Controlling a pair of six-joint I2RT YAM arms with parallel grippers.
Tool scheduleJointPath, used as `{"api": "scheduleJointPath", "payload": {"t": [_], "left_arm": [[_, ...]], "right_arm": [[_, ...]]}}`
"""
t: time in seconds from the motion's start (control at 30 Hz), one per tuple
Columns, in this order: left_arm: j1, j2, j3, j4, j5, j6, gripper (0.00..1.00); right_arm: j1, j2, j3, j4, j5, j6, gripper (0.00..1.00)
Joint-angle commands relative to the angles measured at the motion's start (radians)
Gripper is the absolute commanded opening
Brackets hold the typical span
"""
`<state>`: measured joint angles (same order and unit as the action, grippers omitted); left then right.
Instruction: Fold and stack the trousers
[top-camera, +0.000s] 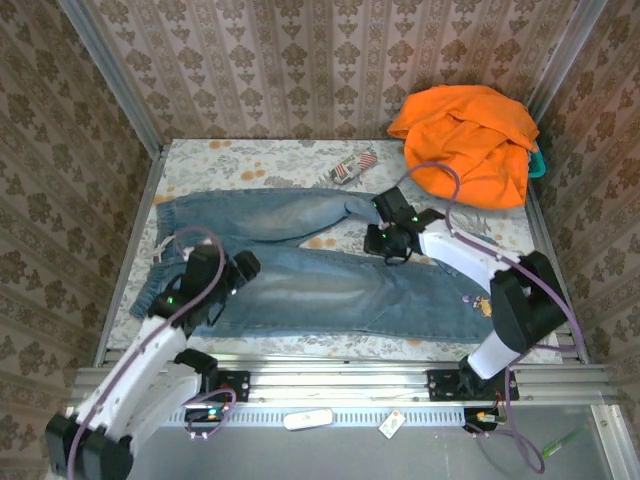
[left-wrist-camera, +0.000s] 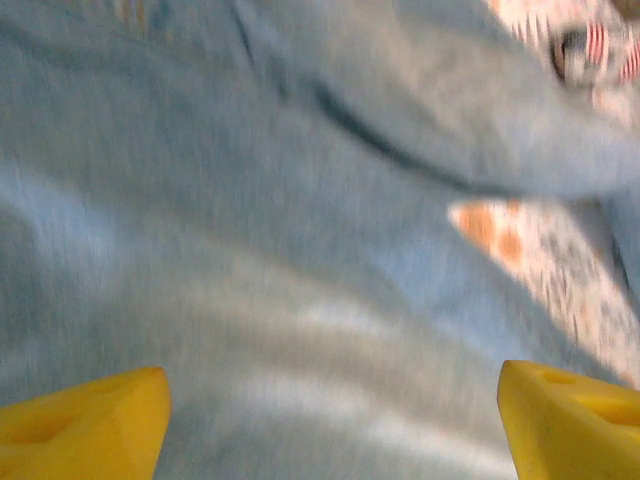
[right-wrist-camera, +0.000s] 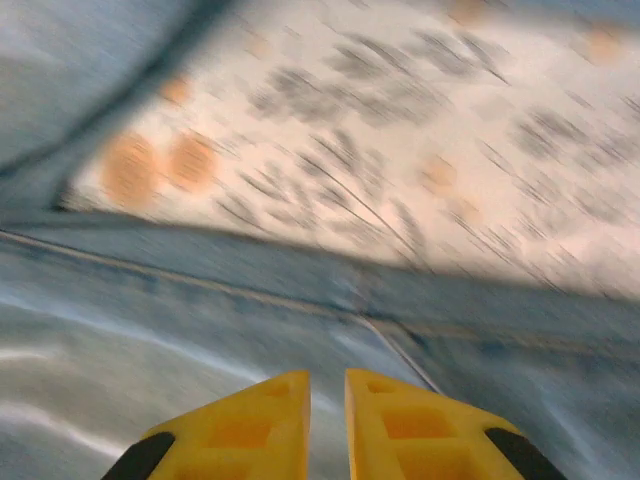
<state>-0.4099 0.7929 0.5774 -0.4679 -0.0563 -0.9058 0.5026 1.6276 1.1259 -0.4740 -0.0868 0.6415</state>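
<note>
The light blue trousers (top-camera: 330, 290) lie flat across the floral table cover, one leg (top-camera: 260, 212) running along the back and the other along the front. My left gripper (top-camera: 240, 268) hovers over the front leg near its left part; in the left wrist view its yellow fingers (left-wrist-camera: 90, 420) stand wide apart, open, above blurred denim (left-wrist-camera: 300, 250). My right gripper (top-camera: 380, 240) sits by the gap between the legs. In the right wrist view its fingertips (right-wrist-camera: 300, 400) are nearly together just above a denim seam (right-wrist-camera: 300, 300), with nothing seen between them.
A bright orange garment (top-camera: 470, 140) is heaped on a teal basket (top-camera: 538, 162) at the back right. A small striped item (top-camera: 352, 168) lies behind the trousers. Patterned walls close in three sides, and a metal rail (top-camera: 330, 380) runs along the near edge.
</note>
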Motion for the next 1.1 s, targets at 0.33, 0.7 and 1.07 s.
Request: {"api": "scheduleJointPath", "payload": {"t": [0.33,0.7,1.07], "left_arm": [[0.159,0.709,0.095,0.564,0.004,0.042,0.85],[0.398,0.583,-0.181,0.569,0.027,-0.069,0.81],[0.477,0.33,-0.095,0.31,0.045,-0.013,0.82]], "right_arm": [[0.294,0.319,-0.028,0.133,-0.06,0.131,0.0],[0.43,0.265,-0.09,0.159,-0.123,0.206,0.0],[0.052,-0.092,-0.033,-0.246,0.214,-0.037,0.48]]}}
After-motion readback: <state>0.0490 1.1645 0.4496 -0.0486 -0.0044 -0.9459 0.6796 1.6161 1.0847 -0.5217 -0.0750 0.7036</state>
